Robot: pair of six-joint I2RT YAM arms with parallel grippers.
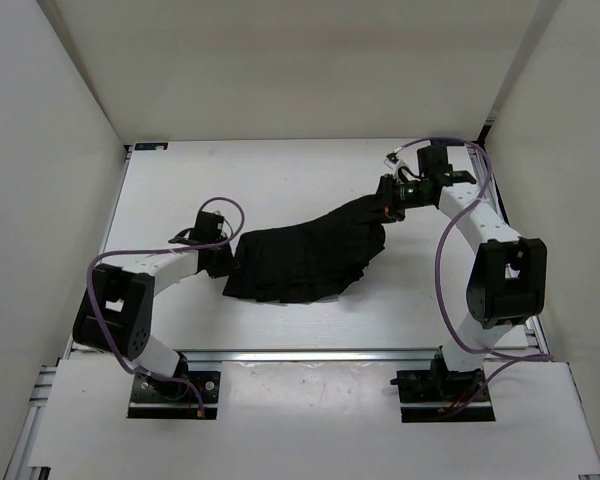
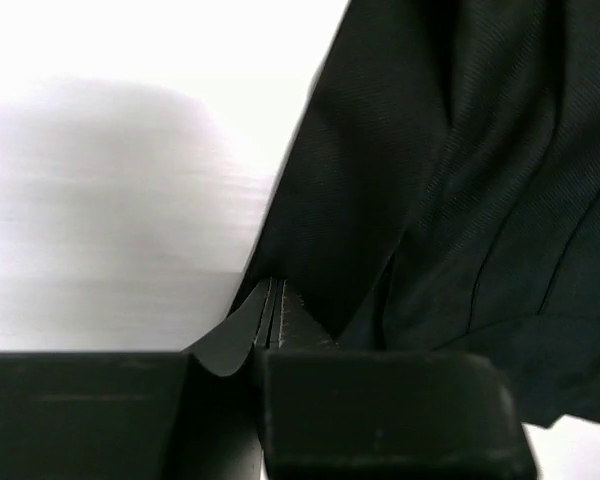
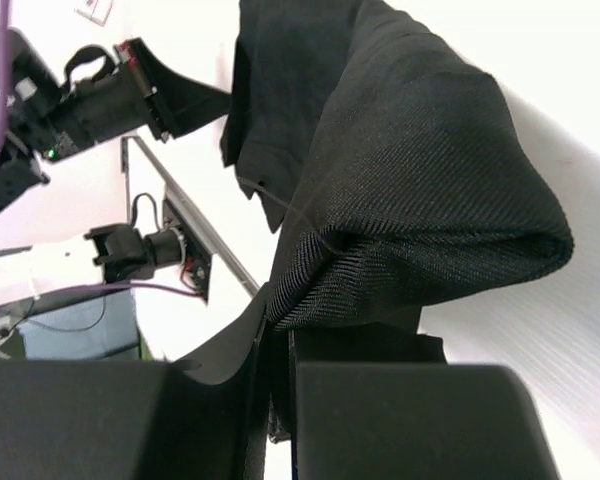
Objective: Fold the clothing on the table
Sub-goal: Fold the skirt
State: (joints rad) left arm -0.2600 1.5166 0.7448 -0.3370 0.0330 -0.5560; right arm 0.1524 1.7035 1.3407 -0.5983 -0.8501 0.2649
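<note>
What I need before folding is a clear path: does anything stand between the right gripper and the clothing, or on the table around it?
Nothing visible does. The right gripper is shut on the clothing at its right corner. On the table around it, only the left gripper shows, at the clothing's left edge.

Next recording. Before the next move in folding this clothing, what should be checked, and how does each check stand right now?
1. Right gripper: jaws shut on a corner of the clothing: ok.
2. Left gripper: jaws gripping the clothing's other edge: cannot tell; they sit close together at it.
3. Clothing lying flat: not ok, rumpled, one end raised.
4. Clothing wholly on the table: not ok, right end held up.
5. Grippers well apart, at opposite ends: ok.
</note>
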